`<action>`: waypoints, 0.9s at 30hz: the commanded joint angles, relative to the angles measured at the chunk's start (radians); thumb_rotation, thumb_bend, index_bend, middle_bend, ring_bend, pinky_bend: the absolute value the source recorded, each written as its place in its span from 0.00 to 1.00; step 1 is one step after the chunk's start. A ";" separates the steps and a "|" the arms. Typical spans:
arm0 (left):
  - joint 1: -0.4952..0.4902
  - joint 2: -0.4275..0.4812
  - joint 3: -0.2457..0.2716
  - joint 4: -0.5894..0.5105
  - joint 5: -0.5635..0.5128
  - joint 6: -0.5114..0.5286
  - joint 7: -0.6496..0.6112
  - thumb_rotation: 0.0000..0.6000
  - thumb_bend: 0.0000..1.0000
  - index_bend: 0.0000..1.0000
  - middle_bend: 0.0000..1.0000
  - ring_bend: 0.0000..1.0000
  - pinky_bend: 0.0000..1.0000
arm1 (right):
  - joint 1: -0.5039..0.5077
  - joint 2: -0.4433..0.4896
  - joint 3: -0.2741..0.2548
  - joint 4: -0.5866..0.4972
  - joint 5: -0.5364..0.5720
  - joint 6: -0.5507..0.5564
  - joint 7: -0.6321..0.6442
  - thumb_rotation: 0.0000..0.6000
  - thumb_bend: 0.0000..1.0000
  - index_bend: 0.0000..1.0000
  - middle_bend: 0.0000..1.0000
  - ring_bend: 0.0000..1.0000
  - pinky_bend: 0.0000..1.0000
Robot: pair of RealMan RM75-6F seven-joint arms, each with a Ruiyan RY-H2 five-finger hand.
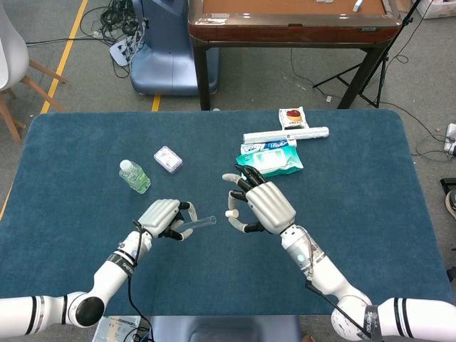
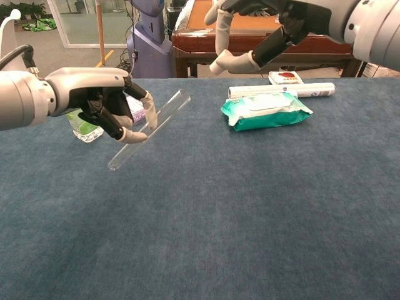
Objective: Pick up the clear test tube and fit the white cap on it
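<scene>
While the left hand [image 2: 106,103] pinches it above the tabletop [image 2: 250,206], the clear test tube [image 2: 149,129] tilts, open end up-right; right hand [image 2: 269,28] fingers curl, contents indiscernible.

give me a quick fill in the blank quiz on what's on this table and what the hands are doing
1. The left hand holds a clear ____, tilted, above the table.
2. The right hand is raised above the table, thumb and fingers ____.
3. The green wipes pack lies just in front of a long white ____.
4. The small bottle holds a ____ liquid.

Missing words: test tube; together; tube; green
</scene>
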 commanded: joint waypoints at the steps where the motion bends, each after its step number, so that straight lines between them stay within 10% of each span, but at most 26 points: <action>1: -0.015 -0.008 -0.004 0.001 -0.016 0.005 0.010 1.00 0.32 0.59 1.00 1.00 1.00 | 0.006 -0.007 -0.005 -0.001 0.005 0.003 -0.006 1.00 0.36 0.58 0.19 0.00 0.00; 27: -0.071 -0.025 0.009 -0.003 -0.068 0.035 0.024 1.00 0.32 0.59 1.00 1.00 1.00 | 0.043 -0.038 -0.036 0.021 0.047 0.015 -0.025 1.00 0.36 0.58 0.19 0.00 0.00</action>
